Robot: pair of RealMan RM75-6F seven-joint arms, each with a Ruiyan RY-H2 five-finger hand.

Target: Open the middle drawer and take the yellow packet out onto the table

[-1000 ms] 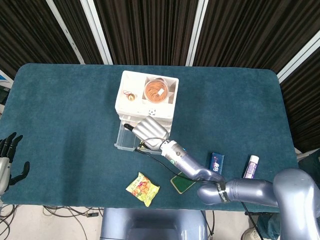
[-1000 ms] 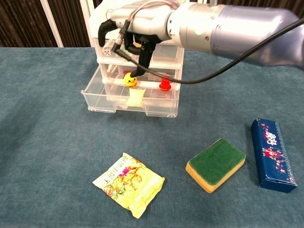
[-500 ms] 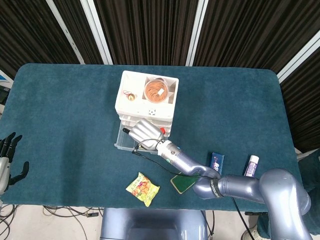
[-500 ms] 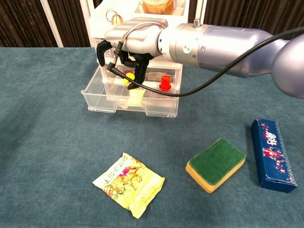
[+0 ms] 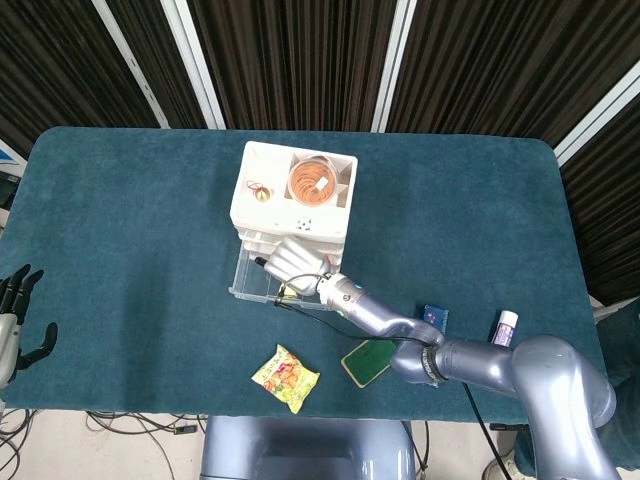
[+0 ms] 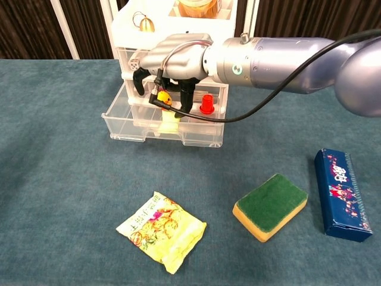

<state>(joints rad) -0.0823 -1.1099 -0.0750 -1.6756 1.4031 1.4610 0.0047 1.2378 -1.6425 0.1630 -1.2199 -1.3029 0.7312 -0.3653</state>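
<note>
A clear drawer unit (image 6: 211,128) stands at mid-table, one lower drawer (image 6: 126,124) pulled out toward me. Inside it lies a small pale yellow packet (image 6: 170,123); behind, a yellow toy (image 6: 165,97) and a red piece (image 6: 206,105) show through the plastic. My right hand (image 6: 172,56) hangs over the open drawer with fingers apart, pointing down in front of the unit, holding nothing; from above, the right hand (image 5: 295,262) covers the drawer's right part. A larger yellow snack packet (image 6: 162,231) lies on the table nearer me. My left hand (image 5: 15,320) is idle at the table's left edge, fingers spread.
A green sponge (image 6: 271,205) and a blue box (image 6: 341,193) lie to the right of the snack packet. A white and purple tube (image 5: 503,326) lies near the right front edge. A bowl (image 5: 315,182) and a small bell (image 5: 261,193) sit on top of the unit.
My right hand has sunk lower and shifted a little right over the open drawer, its fingers now pointing down at the drawer front. The left hand and both packets have not moved.
</note>
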